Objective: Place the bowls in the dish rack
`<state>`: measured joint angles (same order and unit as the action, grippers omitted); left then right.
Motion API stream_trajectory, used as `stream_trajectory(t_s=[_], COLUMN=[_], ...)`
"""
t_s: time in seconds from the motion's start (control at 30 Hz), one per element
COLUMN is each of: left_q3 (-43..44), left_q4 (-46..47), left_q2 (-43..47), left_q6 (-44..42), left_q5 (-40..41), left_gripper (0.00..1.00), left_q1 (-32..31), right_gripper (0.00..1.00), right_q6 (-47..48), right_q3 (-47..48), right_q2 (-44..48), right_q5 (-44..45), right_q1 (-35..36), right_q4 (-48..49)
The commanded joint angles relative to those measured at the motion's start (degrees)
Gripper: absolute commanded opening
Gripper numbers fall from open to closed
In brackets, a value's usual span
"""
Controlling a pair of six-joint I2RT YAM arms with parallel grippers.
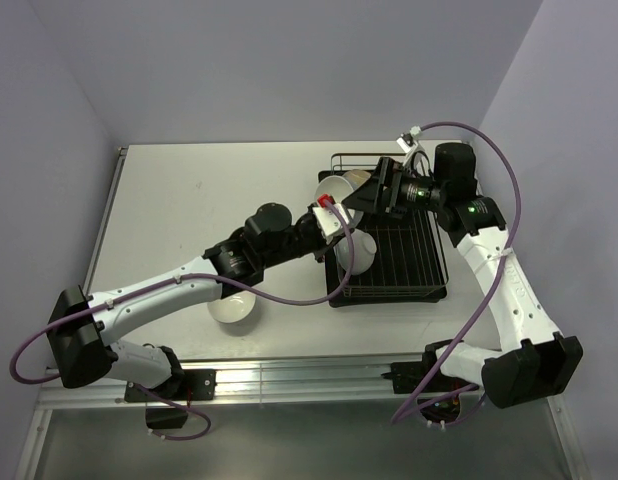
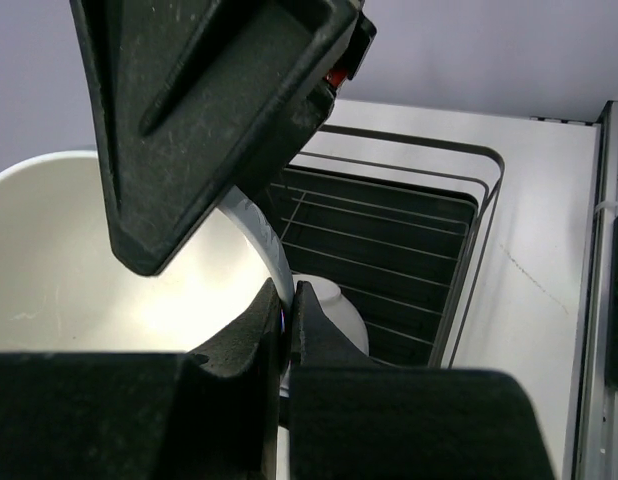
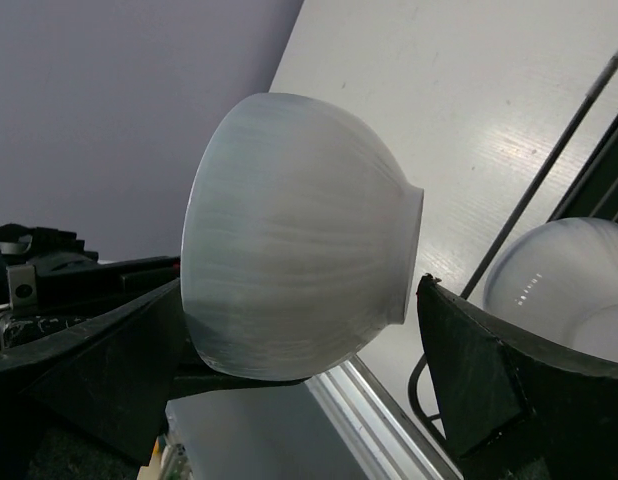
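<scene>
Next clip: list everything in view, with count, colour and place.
table: 1, white, under everything
rack: 1, dark wire, right part of the table
bowls: 3, white; raised bowl by the rack's far left corner, second bowl at the rack's left edge, third bowl on the table, left of the rack
cables: 2, purple, looping over the table, one per side
left tool: 1, black, shut on the raised bowl's rim
right tool: 1, black, fingers either side of the raised bowl, grip unclear
</scene>
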<state>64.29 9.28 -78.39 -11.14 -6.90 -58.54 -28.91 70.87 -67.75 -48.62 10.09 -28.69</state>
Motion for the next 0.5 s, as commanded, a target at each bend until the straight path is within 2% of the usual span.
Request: stream_trajectory(t_s=[0.0,0.17,0.23,0.27,0.37,0.4,0.47], left_q3=[3.9,3.6,3.6,3.6,3.4,3.4,3.1], left_q4=[7.2,7.1,7.0,6.9,6.9,6.7,6.5], left_q2=[1.7,1.9,2.0,2.0,2.0,1.9,2.2], left_q6=[1.0,1.1,1.3,1.4,1.5,1.5,1.5], left_q5=[-2.3,-2.1,-2.2,-2.2,-2.1,-2.1,-2.1], left_gripper=[0.00,0.00,0.00,0.00,0.00,0.00,0.00], left_q1=[-0.1,-0.1,-0.1,-0.1,-0.1,-0.1,-0.1], right_gripper=[1.00,1.00,0.94,0.84,0.63,0.50,0.35], right_q6=[0.1,1.2,1.5,1.5,0.9,0.7,0.5], right_q3=[-0.3,0.0,-0.2,-0.3,-0.9,-0.9,-1.1], right_q2=[0.0,-0.2,-0.2,-0.1,0.0,0.3,0.4], right_q5=[-4.3,-4.9,-5.1,-5.2,-5.6,-5.5,-5.5], right_q1=[0.5,1.4,1.4,1.4,1.3,1.4,1.4], right_q4=[2.4,0.8,0.5,0.8,1.4,1.5,1.6])
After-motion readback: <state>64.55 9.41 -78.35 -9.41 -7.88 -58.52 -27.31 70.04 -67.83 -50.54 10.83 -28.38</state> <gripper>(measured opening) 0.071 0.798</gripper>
